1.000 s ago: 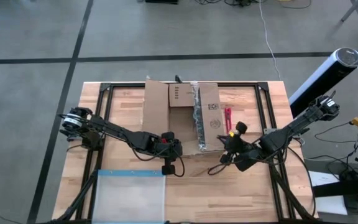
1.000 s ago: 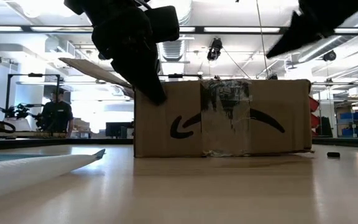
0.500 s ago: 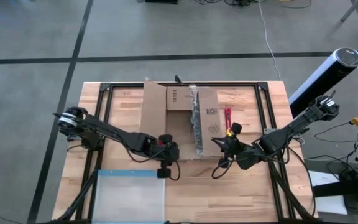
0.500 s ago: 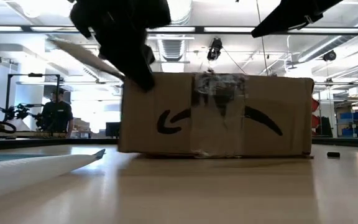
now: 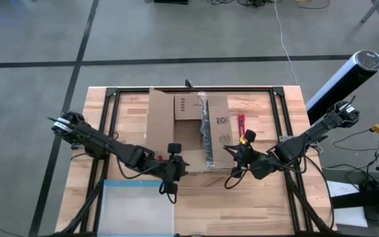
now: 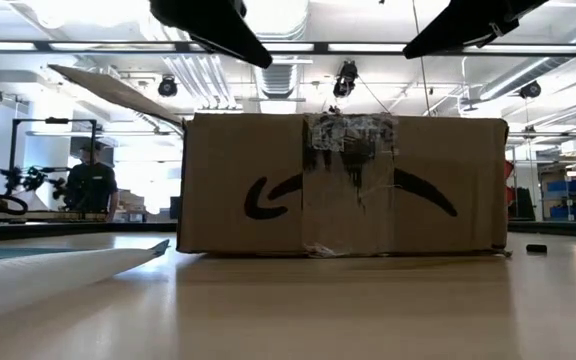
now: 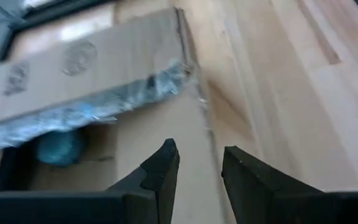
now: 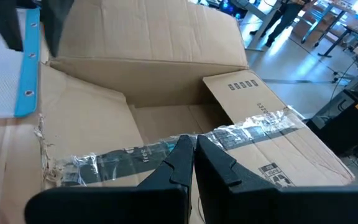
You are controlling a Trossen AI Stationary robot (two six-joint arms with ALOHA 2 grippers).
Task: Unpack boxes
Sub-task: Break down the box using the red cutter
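Note:
The brown cardboard box [image 5: 189, 135] stands on the table's middle, its near wall [image 6: 343, 185] carrying a black arrow mark and a clear tape strip. Its left flap [image 6: 118, 90] sticks up and out; the taped right flap [image 8: 253, 134] lies over the opening. Something blue [image 7: 55, 146] lies inside. My left gripper [image 7: 201, 158] hovers open above the box's near left corner [image 5: 176, 168], touching nothing. My right gripper [image 8: 190, 146] is shut and hangs over the near right corner [image 5: 232, 153], above the box top in the low view [image 6: 468, 20].
A clear pouch with a blue edge [image 5: 137, 207] lies at the near left of the table. A small red tool [image 5: 241, 125] lies right of the box. A black cylinder [image 5: 344, 79] stands beyond the right edge. A person [image 6: 90, 180] stands in the room behind.
My left gripper was at the top of the box's near wall while the box slid toward the table's near and left edges. It has since come off the wall, risen clear and gone toward the near left. My right gripper has shifted slightly toward the left.

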